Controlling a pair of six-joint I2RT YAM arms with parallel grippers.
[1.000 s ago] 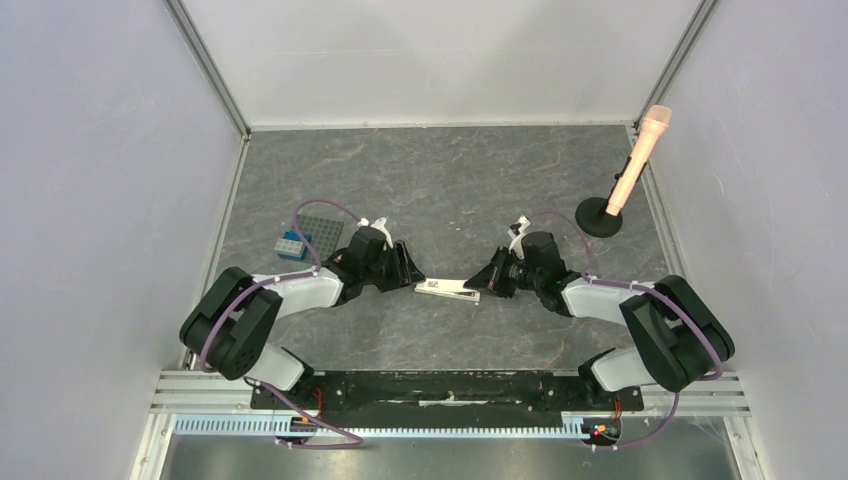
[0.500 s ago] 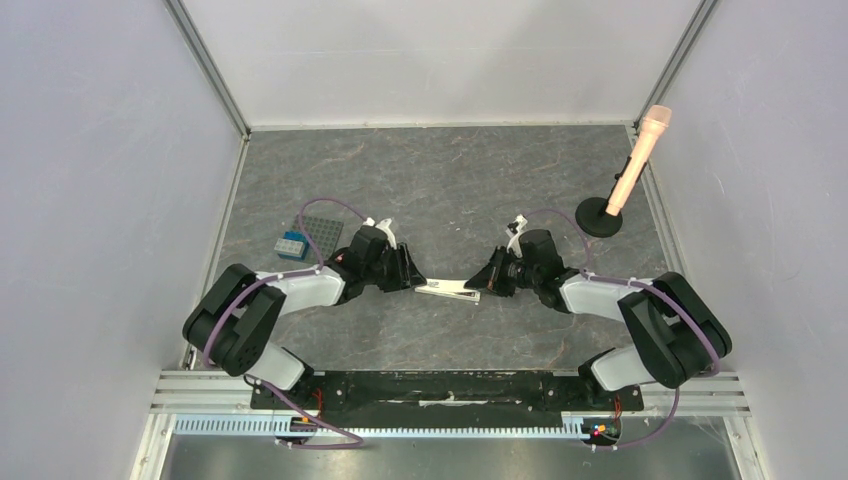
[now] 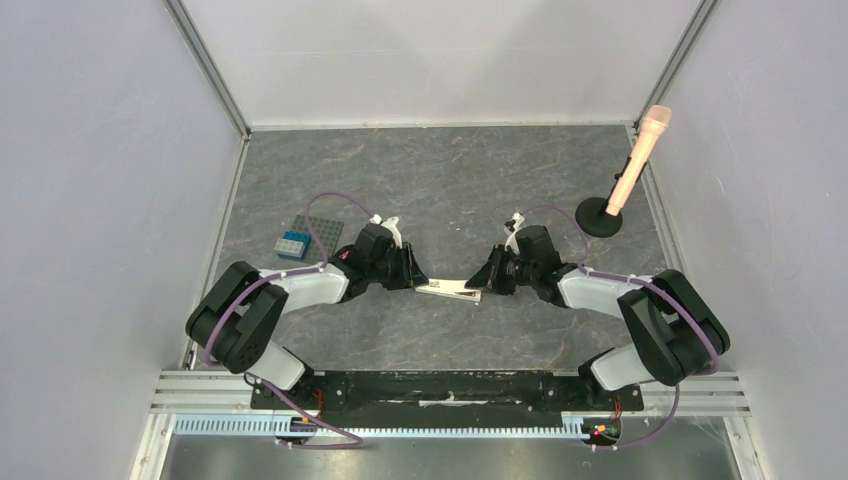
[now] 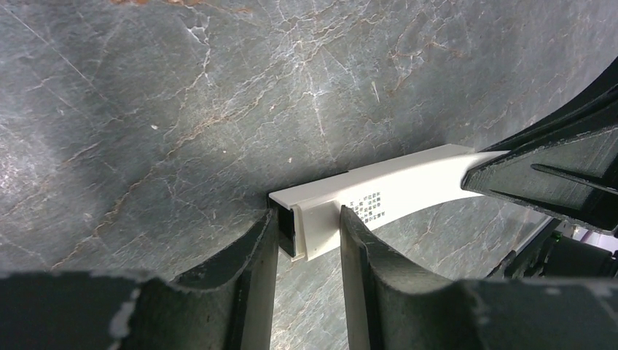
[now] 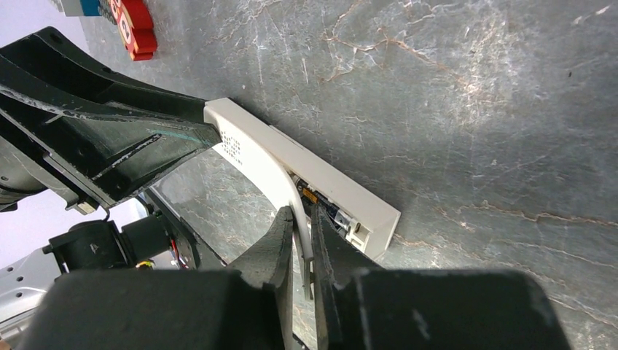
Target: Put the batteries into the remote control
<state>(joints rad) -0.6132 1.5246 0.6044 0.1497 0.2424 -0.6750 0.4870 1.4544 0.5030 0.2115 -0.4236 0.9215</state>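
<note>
So the whole thing sits on the grey marble-look table (image 3: 440,180), and everything that matters is the remote control (image 3: 447,289), lying flat midway between the two arms, well out from their bases. The pink microphone (image 3: 640,150) is well off to the remote's right and further back. The grey studded plate (image 3: 322,230) is off to its left, so both are out of the way.

The left gripper (image 3: 416,281) is at the remote's left end with a finger on each side. From its wrist cam they look pressed against both edges, so I'd call that a grip, probably to stop the body sliding.

The right gripper (image 3: 481,287) is at the other end, jaws nearly together with a thin white flap (image 5: 284,186) caught between them. It curves up off the remote's back, which I'm guessing is the battery cover being put back on. Beside it an open compartment (image 5: 324,204) shows small metal bits.

I can spot a black and orange battery in there, so loading is well under way, I'd say.
</note>
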